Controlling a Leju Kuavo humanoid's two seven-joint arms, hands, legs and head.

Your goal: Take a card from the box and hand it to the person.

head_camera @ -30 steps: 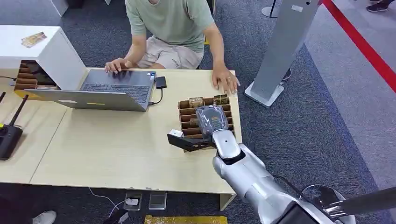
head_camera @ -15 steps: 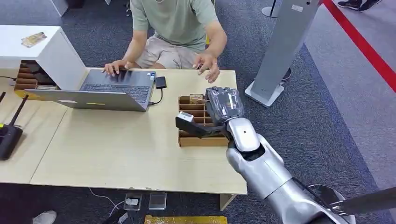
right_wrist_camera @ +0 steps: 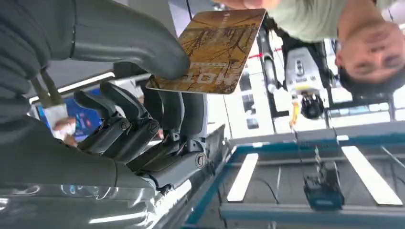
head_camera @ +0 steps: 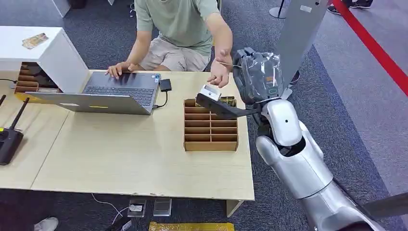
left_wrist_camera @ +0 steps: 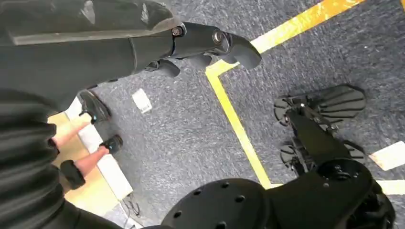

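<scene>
I take the wooden table (head_camera: 120, 159) as my landmark. A person (head_camera: 180, 24) in a green shirt sits at its far side, one hand on the open laptop (head_camera: 103, 94) that lies on the table's far left part, the other hand (head_camera: 220, 72) raised above the far right edge. My right arm (head_camera: 293, 159) rises off the table's right side, and my right hand (head_camera: 257, 74) is lifted above the far right corner, close to the person's raised hand. The slotted card box (head_camera: 210, 126) sits on the table near its right edge, below my hand and apart from it. In the right wrist view my right hand (right_wrist_camera: 143, 86) pinches the card (right_wrist_camera: 215, 50) between thumb and fingers, the person's fingers at the card's far end. My left hand (left_wrist_camera: 205, 43) hangs over the carpet away from the table, fingers loosely curled with nothing in them.
</scene>
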